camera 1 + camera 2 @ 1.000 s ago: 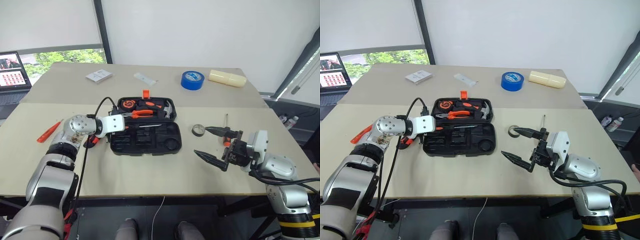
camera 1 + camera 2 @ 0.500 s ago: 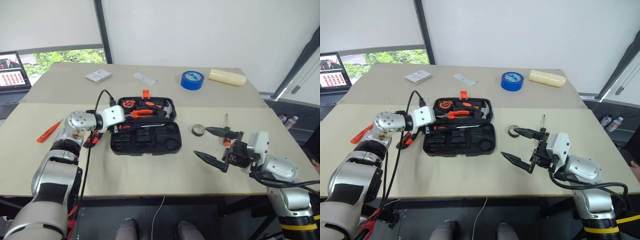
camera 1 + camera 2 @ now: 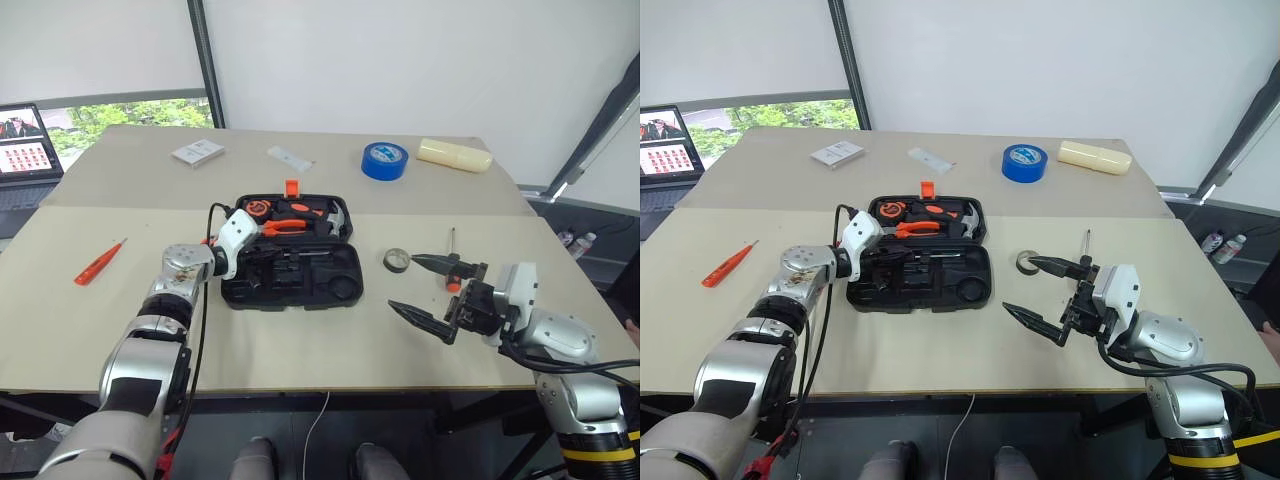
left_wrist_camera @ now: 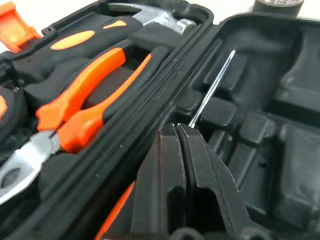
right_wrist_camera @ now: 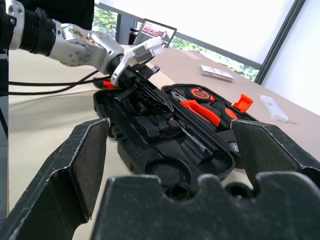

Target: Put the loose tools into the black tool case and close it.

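A slim orange screwdriver (image 3: 99, 262) is lying on the table (image 3: 300, 350) well out to the left of the left claw (image 3: 246, 256), apart from everything else. The left claw itself is reaching over the left end of the open black tool case (image 3: 290, 262), its two black fingers (image 4: 172, 175) pressing flat together with nothing between them. Just past those fingertips, in the left wrist view, a thin metal shaft (image 4: 212, 87) is lying in the near tray of the case, and an orange strip is showing beneath the fingers, though what it belongs to is not clear. Beside the claw, across the hinge ridge, the lid half is holding orange-handled pliers (image 4: 75, 107), a hammer (image 4: 160, 15) and an orange latch (image 4: 15, 25).

Right of the case, a small dark tape roll (image 3: 397, 260) is sitting just beyond the upper finger of the right claw (image 3: 425, 290). A black-and-orange-handled screwdriver (image 3: 452, 262) is lying close behind that same finger, its shaft pointing away from the robot. The right claw is hovering above the table with its fingers spread wide and empty, facing the case. Far beyond it, a blue tape roll (image 3: 385, 159) and a cream cylinder (image 3: 454, 155) are resting near the table's back edge.
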`<state>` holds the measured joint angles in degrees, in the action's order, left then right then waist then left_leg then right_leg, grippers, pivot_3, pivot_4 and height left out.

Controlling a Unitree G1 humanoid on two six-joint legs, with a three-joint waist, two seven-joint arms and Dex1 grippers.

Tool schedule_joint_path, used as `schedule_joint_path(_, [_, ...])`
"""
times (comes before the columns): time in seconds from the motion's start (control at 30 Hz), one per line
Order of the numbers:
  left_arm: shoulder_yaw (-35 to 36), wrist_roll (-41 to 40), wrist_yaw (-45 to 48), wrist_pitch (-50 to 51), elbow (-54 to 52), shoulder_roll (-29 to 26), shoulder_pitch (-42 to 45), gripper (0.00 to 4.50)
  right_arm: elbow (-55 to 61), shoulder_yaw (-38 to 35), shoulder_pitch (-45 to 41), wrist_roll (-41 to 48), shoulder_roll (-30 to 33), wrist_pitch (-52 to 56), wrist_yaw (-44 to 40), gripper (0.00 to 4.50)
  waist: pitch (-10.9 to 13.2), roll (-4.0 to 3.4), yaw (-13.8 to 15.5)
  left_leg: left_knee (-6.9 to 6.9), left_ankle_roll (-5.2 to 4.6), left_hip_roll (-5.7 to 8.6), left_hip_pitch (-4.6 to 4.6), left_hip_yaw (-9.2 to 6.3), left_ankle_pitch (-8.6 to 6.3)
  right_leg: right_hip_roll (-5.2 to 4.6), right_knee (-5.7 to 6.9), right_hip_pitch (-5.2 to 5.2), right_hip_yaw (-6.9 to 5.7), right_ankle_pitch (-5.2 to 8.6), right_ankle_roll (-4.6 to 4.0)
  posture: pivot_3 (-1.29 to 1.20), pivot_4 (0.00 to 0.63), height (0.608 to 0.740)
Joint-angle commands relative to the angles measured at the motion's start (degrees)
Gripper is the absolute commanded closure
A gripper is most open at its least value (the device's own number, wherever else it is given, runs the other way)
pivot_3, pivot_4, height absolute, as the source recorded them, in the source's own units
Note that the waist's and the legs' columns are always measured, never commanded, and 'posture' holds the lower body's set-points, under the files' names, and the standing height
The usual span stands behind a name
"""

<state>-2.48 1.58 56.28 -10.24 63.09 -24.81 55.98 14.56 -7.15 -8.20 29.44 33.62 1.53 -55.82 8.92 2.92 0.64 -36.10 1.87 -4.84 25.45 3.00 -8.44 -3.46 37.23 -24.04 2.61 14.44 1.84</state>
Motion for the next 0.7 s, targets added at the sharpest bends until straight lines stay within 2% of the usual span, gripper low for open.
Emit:
schedule_joint_path(0.03, [-2.8,3.4,-3.4,3.4,-1.8,0.1,-0.7,4.45,1.9,-1.0,0.5,0.6,-0.3,0.1,1.3,0.0,0.0,-0.01,0.0,-0.01,0.0,0.0,-0.01,0.0,0.0,0.0,0.0,0.01,0.0,0.0,0.0,0.0,0.15,0.74])
schedule_joint_path(0.17, [-3.0,2.7,-3.5,4.8,-3.7,0.6,-1.8,4.45,2.5,-1.2,1.9,0.5,-0.9,0.2,2.5,0.0,-0.1,-0.07,0.0,-0.02,0.0,0.0,-0.17,0.0,0.0,0.0,0.0,0.18,0.0,0.03,0.06,0.0,0.15,0.74])
schedule_joint_path(0.23, [1.7,-4.0,0.9,3.0,-7.5,0.7,-3.2,4.45,3.3,-3.0,3.1,1.4,-1.6,1.8,5.8,0.0,-0.1,-0.18,0.0,-0.02,0.01,0.0,-0.2,0.0,0.0,0.0,0.0,0.21,0.0,0.04,0.08,0.0,0.15,0.74])
schedule_joint_path(0.27, [4.4,-7.8,4.2,0.4,-9.9,0.2,-4.5,3.96,3.8,-4.6,4.2,2.3,-1.8,3.1,7.7,0.0,-0.1,-0.2,-0.1,-0.02,0.01,0.0,-0.2,0.0,0.0,0.0,0.0,0.2,0.0,0.04,0.08,0.0,0.15,0.74])
schedule_joint_path(0.3, [6.8,-11.0,6.6,-1.4,-12.3,-0.4,-5.8,3.83,4.3,-6.1,5.3,2.6,-1.8,4.0,9.5,0.0,-0.1,-0.2,-0.1,0.0,0.01,-0.01,-0.2,0.0,0.0,-0.01,0.0,0.17,0.01,0.03,0.06,0.0,0.15,0.74])
schedule_joint_path(0.37, [10.1,-16.6,11.5,0.2,-18.4,-2.0,-9.0,3.08,5.7,-8.8,8.9,3.5,-1.2,6.2,11.3,0.0,-0.1,-0.2,-0.1,0.04,0.01,-0.02,-0.13,0.0,0.0,-0.01,-0.01,0.09,0.02,-0.07,-0.12,0.0,0.15,0.74])
schedule_joint_path(0.5, [11.2,-22.1,19.1,4.3,-31.5,-6.1,-17.8,1.69,6.3,-13.7,15.9,-0.4,-1.8,5.4,16.2,0.0,-0.2,-0.26,-0.1,0.1,0.0,-0.02,0.0,-0.01,0.0,0.0,-0.01,-0.02,0.02,-0.08,-0.13,0.0,0.15,0.74])
schedule_joint_path(0.53, [11.5,-23.4,19.9,5.2,-34.5,-6.7,-19.7,1.52,6.3,-14.7,17.2,-1.1,-1.9,5.2,17.3,0.0,-0.2,-0.37,-0.2,0.12,0.0,-0.01,-0.02,0.01,0.0,-0.01,-0.03,-0.01,0.03,-0.07,-0.13,0.0,0.15,0.74])
schedule_joint_path(0.6, [12.4,-25.9,20.0,8.5,-43.1,-8.7,-26.0,0.82,5.9,-17.8,21.9,-3.8,-3.1,5.3,21.2,0.0,-0.3,-0.51,-0.2,0.12,0.0,-0.01,-0.08,0.04,-0.01,-0.03,-0.05,0.06,0.06,-0.07,-0.12,0.0,0.15,0.74])
schedule_joint_path(0.63, [12.8,-26.9,20.0,9.9,-46.7,-9.7,-29.1,0.32,5.7,-19.2,24.1,-4.7,-3.8,6.3,23.2,0.0,-0.3,-0.52,-0.1,0.11,0.0,-0.01,-0.13,0.04,-0.01,-0.03,-0.05,0.07,0.06,-0.07,-0.12,0.0,0.15,0.74])
schedule_joint_path(0.7, [13.9,-28.4,20.9,10.7,-52.4,-11.6,-35.0,0.05,6.3,-20.9,27.9,-3.5,-5.2,9.5,25.3,0.0,-0.3,-0.53,-0.1,0.11,0.0,-0.03,-0.2,0.03,-0.01,-0.03,-0.03,0.15,0.06,-0.05,-0.12,0.0,0.15,0.74])
